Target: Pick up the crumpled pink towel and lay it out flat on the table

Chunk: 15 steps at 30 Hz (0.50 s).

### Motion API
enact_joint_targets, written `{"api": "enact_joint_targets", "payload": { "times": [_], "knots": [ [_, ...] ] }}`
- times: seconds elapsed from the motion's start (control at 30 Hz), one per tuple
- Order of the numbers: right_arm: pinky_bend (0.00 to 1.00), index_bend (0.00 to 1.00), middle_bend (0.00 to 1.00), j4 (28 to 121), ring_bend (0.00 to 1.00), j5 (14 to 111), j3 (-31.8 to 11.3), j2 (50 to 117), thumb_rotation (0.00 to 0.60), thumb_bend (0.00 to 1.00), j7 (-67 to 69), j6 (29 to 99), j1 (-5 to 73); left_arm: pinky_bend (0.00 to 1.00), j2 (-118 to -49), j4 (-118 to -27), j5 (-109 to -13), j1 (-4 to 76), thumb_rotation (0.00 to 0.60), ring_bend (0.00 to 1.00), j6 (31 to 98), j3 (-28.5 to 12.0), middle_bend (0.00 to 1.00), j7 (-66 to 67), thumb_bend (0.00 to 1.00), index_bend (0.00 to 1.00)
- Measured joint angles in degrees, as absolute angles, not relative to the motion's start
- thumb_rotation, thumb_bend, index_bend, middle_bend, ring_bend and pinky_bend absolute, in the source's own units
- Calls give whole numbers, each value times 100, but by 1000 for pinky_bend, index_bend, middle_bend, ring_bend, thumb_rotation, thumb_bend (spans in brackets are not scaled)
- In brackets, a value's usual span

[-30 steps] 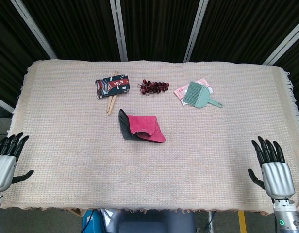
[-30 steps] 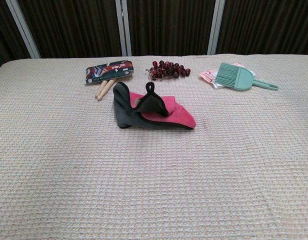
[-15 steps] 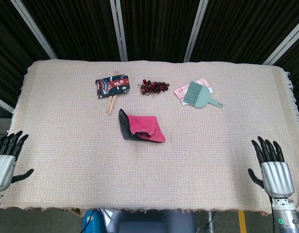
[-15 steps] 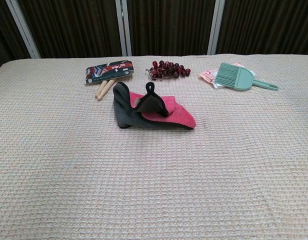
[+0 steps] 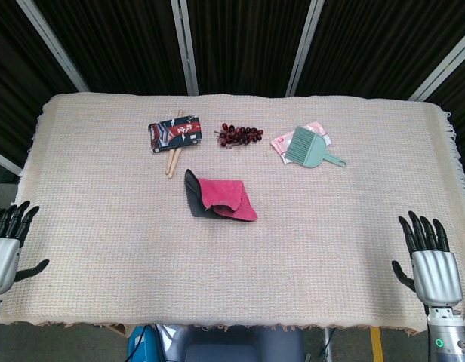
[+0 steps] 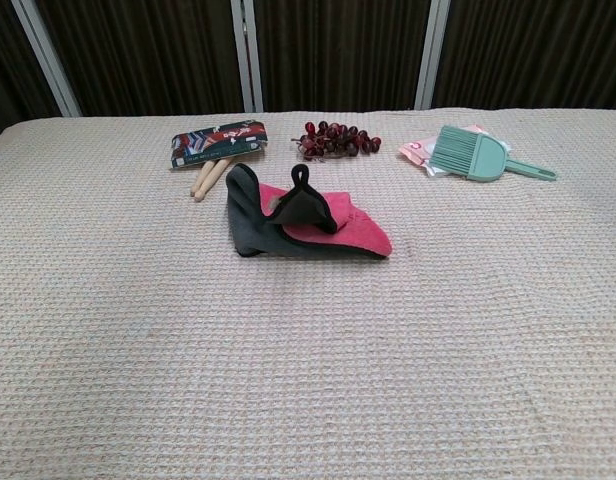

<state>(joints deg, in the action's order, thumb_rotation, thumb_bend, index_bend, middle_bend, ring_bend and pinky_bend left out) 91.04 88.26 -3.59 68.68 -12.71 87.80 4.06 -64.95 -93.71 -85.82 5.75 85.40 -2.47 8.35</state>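
The left robot hand (image 5: 6,245) is seen at the near left edge of the desk (image 5: 104,196), fingers spread and empty; the right robot hand (image 5: 429,260) is held the same way at the near right edge — silver-backed, with black fingers pointing away from the robot. Neither appears in the chest view.

The desk is covered by a beige waffle-weave cloth with frayed edges. Near its middle, well apart from both hands, the towel (image 5: 223,197) lies crumpled: a pink face folded over a dark grey underside, with a black loop (image 6: 301,176) standing up in the chest view.

Beyond it are set a printed packet (image 5: 174,133) over wooden sticks (image 5: 172,161), a bunch of dark red grapes (image 5: 240,135), and a mint-green brush (image 5: 310,148) resting on a pink packet (image 5: 281,142).

Compared with a second ago, both hands have barely moved; the towel is unchanged.
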Motion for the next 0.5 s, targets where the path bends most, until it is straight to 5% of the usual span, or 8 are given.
{"api": "enact_joint_targets", "payload": {
  "times": [0.3,0.5],
  "knots": [
    [0,0,0,9023,0,8741,-349,7044,600,288,-1519,8622,461,118,-6577,-9766,-8476,809,600,8,8215,-324,83,1404,24,120],
    [0,0,0,8991,0,8577,-369,7105,600,289,-1589,8461,505,149,-6957,-10168,-8244,1441,600,29,7774,-779,154,2075,96,190]
  ]
}}
